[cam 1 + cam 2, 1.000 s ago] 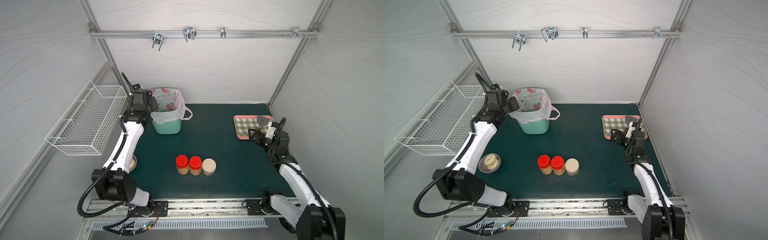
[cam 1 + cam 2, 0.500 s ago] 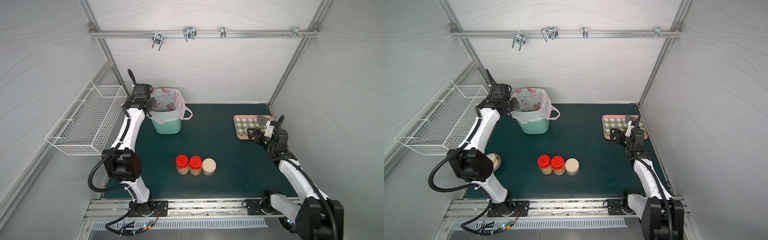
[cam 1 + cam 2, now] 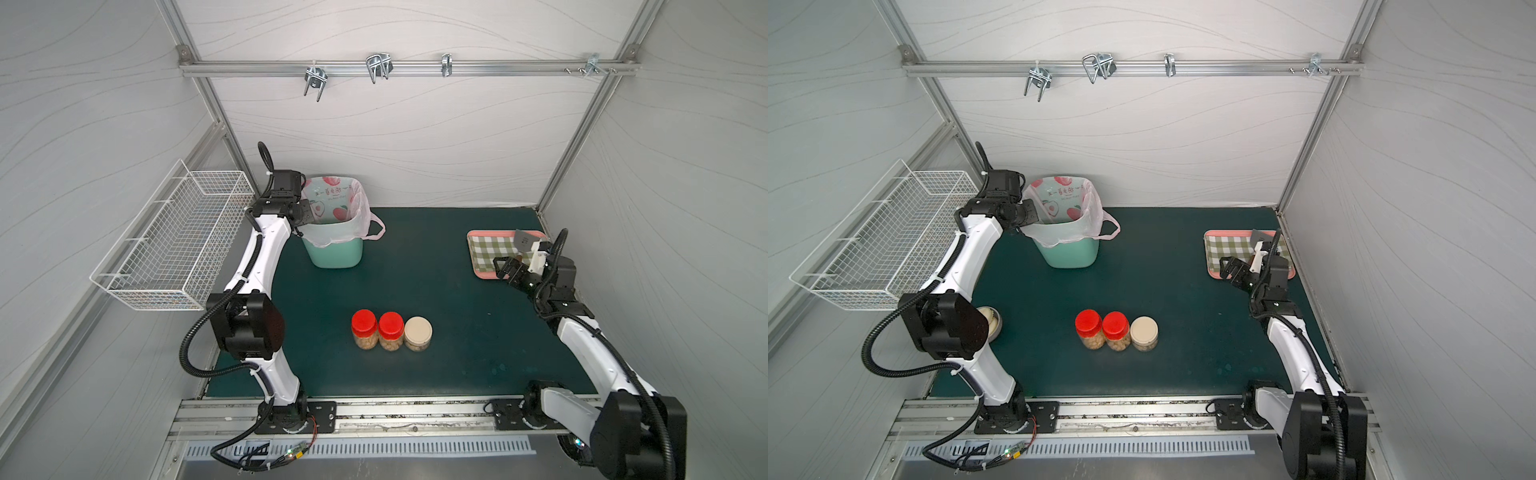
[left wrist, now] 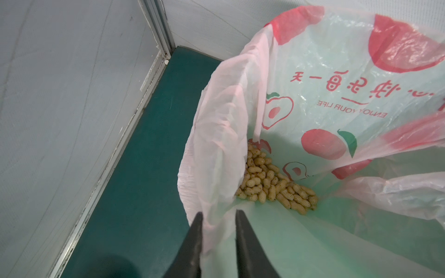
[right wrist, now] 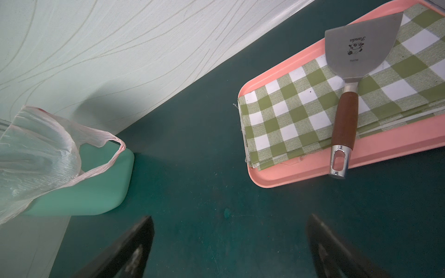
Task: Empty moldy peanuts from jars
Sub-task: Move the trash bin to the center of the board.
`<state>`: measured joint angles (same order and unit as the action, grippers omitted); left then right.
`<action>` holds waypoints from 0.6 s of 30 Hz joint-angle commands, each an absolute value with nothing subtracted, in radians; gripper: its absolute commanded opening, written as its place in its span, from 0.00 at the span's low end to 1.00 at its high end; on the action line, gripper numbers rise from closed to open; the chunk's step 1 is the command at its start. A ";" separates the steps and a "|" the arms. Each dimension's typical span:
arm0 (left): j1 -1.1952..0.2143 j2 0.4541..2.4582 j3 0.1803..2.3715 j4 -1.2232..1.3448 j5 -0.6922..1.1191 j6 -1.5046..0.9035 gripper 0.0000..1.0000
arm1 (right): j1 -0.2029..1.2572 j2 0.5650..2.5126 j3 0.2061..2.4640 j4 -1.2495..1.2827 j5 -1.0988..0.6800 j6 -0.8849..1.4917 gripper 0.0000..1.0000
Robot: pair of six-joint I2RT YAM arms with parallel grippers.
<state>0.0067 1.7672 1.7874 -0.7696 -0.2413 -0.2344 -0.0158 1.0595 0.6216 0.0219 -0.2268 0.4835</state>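
Left wrist view: left tool (image 4: 218, 214) sits at the rim of the pink printed bag (image 4: 224, 134). Its two dark tips are close together, one on each side of a fold of the plastic; can't tell if they actually press it. Inside the bag, a loose pile of tan peanuts (image 4: 272, 183) lies at the bottom, against the near side under the fold. In both top views the bag lines a mint-green bin (image 3: 332, 253) at the back left of the green desk (image 3: 436, 291), with the left tool (image 3: 305, 212) at the bin's left edge and one bag handle hanging over the right side. Three jars (image 3: 390, 332) stand upright in a tight row near the front middle of the desk, touching or nearly so. The two on the left have red lids, the right one is shorter with a beige lid, all lids are on, and peanuts show through the clear walls. No tool is near them. Right tool (image 5: 230, 217) hangs over bare desk with its tips spread wide, holding nothing, just beside the front corner of a pink tray (image 5: 361, 154) at back right. On the tray is a folded green-checked cloth (image 5: 289, 108), and a metal spatula (image 5: 344, 120) with a brown handle lies across it, handle end over the tray rim. A white wire basket (image 3: 178, 241) is on the left wall. In a top view a small metal bowl (image 3: 995, 328) is mostly hidden behind the left arm.
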 commanded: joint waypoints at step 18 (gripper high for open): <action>-0.013 1.620 1.691 -0.784 -0.175 -0.437 0.00 | -0.038 1.053 0.643 0.003 -0.248 0.495 0.99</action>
<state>0.0013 1.6699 1.6913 -0.7742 -0.2230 -0.3649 -0.0299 1.0595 0.6216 0.0177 -0.2409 0.4835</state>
